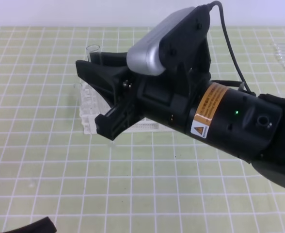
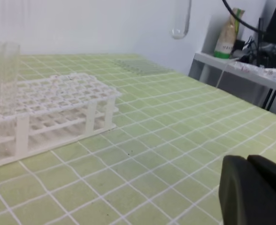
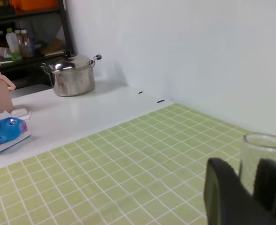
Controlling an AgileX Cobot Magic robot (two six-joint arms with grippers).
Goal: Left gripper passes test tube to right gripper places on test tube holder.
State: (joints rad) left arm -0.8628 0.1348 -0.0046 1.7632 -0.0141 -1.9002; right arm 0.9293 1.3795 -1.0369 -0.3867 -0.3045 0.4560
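Note:
My right gripper (image 3: 248, 185) is shut on the clear test tube (image 3: 262, 157), whose open rim sticks up between the black fingers. From above, the tube's rim (image 1: 93, 50) shows just behind the upper finger, over the left end of the white test tube holder (image 1: 87, 107). In the left wrist view the tube's rounded bottom (image 2: 180, 23) hangs high above the mat, apart from the holder (image 2: 58, 98). My left gripper (image 2: 250, 187) sits low at the bottom right of that view, fingers together and holding nothing.
Clear tubes (image 2: 2, 61) stand in the holder's left end. Spare tubes (image 1: 283, 51) lie at the mat's far right. A steel pot (image 3: 74, 75) stands on a white side table. A shelf with a bottle (image 2: 229, 35) is off the mat's edge.

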